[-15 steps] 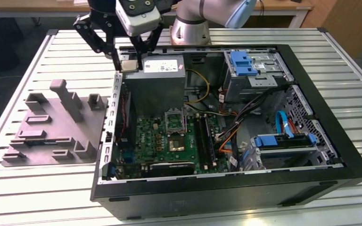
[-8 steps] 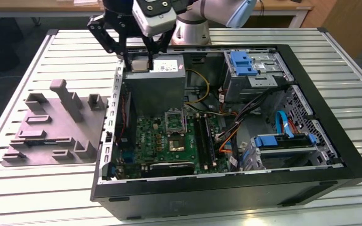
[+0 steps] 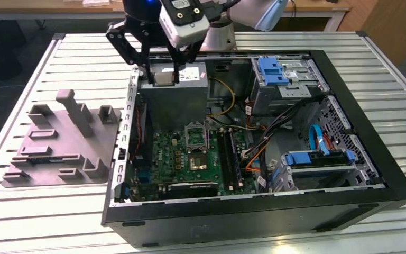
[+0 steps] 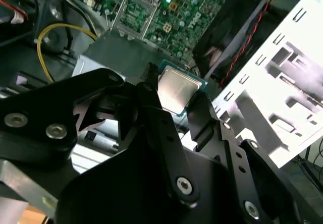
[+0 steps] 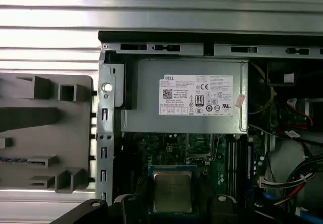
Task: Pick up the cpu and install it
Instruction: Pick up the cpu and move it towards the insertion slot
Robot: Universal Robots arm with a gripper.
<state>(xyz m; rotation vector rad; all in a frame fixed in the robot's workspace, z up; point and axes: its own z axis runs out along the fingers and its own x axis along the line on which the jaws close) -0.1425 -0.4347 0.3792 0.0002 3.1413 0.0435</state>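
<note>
1. At the exterior view's left, a grey moulded fixture (image 3: 55, 143) with upright posts and slots lies on the slatted metal table (image 3: 40, 211), just beside the open black computer case (image 3: 259, 225).
2. Next comes the gripper (image 3: 163, 74), hanging over the case's far left corner. Its black fingers (image 4: 151, 108) are clamped on the cpu (image 3: 163, 78), one on each side. The chip's silvery top shows between them in both wrist views (image 4: 176, 89) (image 5: 172, 191).
3. Behind the cpu in the exterior view stands the big grey power supply box (image 3: 178, 103). The chip is seen against the near edge of the box's top, just beside its white label (image 3: 190, 75).
4. That label (image 5: 198, 95) carries dense black print, a barcode and certification marks.
5. Nearer the viewer than the box lies the green motherboard (image 3: 182, 159). Its metal-framed socket (image 3: 199, 160) is uncovered and well apart from the held cpu.
6. A yellow cable (image 3: 222, 98) loops beside the box, and black, orange and blue wires crowd the case's middle.
7. At the exterior view's right sit two blue drive brackets (image 3: 270, 71) (image 3: 316, 159) on metal cages.
</note>
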